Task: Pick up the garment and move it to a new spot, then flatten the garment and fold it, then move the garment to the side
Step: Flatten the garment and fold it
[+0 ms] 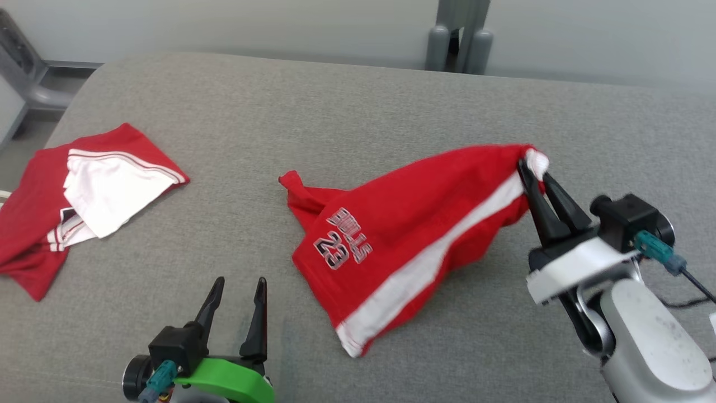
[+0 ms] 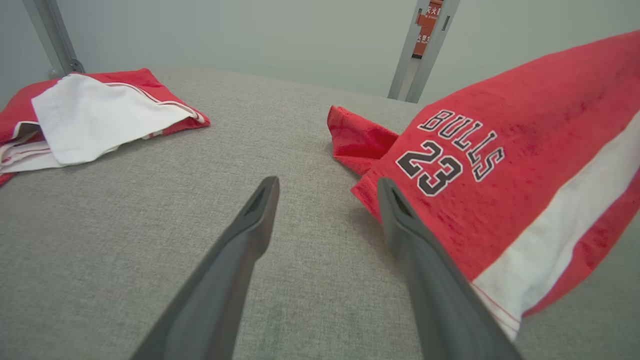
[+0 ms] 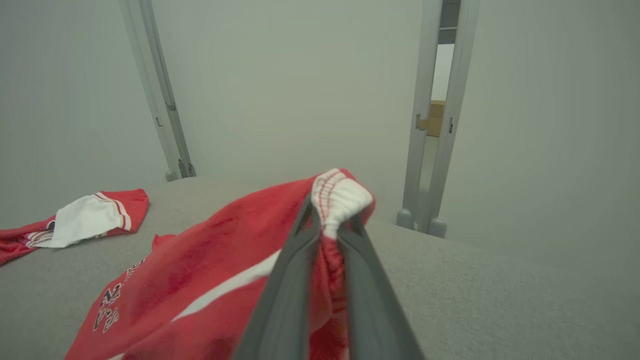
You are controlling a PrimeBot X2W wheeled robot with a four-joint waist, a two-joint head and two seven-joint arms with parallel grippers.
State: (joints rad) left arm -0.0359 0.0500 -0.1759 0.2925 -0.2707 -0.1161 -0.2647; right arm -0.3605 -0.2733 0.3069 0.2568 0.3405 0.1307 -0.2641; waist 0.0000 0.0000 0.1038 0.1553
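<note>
Right gripper [image 1: 534, 169] is clamped on the white elastic end of the red garment [image 1: 408, 224], holding it above the grey fabric surface [image 1: 335, 106]. Left gripper [image 1: 240, 281] stands spread and empty nearby. Pale walls and grey posts [image 1: 458, 39] rise behind. The garment's long axis slants from that raised right end down to its hem, which rests mid-surface toward the robot's left. A red-and-white cloth [image 1: 84, 201] lies far left.
</note>
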